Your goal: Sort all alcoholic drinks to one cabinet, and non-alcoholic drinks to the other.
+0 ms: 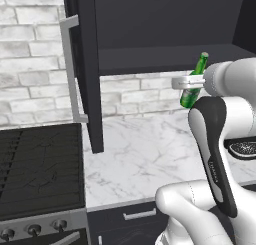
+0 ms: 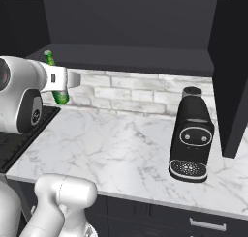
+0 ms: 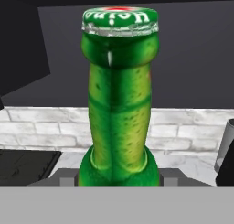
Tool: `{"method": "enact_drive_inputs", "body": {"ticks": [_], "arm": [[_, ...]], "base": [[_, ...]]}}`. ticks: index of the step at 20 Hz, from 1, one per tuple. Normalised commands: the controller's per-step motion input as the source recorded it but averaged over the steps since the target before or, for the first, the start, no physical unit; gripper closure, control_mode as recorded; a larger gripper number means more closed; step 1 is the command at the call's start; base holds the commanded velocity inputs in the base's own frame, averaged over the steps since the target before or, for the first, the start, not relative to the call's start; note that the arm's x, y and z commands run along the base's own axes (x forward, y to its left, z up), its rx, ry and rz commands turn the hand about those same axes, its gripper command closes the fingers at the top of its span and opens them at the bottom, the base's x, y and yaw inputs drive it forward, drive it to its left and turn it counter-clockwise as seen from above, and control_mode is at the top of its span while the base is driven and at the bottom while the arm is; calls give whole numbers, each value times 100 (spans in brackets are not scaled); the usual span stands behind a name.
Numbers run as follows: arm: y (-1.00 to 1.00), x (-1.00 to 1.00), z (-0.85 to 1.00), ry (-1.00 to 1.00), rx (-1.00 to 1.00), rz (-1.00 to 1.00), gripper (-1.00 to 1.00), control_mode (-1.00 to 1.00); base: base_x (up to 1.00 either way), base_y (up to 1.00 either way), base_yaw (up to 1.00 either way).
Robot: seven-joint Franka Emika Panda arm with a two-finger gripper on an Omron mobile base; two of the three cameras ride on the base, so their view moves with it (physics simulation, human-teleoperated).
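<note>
Two-finger gripper [image 1: 186,82] closed around a slim, glossy green glass beer bottle [image 1: 195,84], held tilted above the veined white marble counter [image 1: 145,159], below the open near-black cabinet [image 1: 165,29].

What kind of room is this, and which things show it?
Most likely a kitchen, computer-rendered: a stove with knobs beside a marble counter, dark wall cabinets above a white brick wall, and a coffee machine on the counter.

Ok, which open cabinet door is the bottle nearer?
The left door, with the silver handle, beside the stove. The bottle hangs close to it; the right door stands beyond the coffee machine.
</note>
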Motion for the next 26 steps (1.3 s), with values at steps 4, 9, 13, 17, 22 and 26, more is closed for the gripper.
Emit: {"method": "enact_drive_inputs", "body": {"ticks": [4, 9, 13, 17, 22, 26], "arm": [[0, 0, 0, 0, 0, 0, 100, 100], [0, 0, 0, 0, 0, 0, 100, 100], [-3, -9, 10, -9, 0, 0, 100, -100], [-1, -13, 17, -11, 0, 0, 100, -100], [-2, -9, 13, -4, 0, 0, 100, -100], [-1, -2, 13, -1, 0, 0, 100, -100]], "base": [[7, 0, 0], [0, -4, 0], [0, 0, 0], [0, 0, 0], [0, 0, 0], [0, 0, 0]]}}
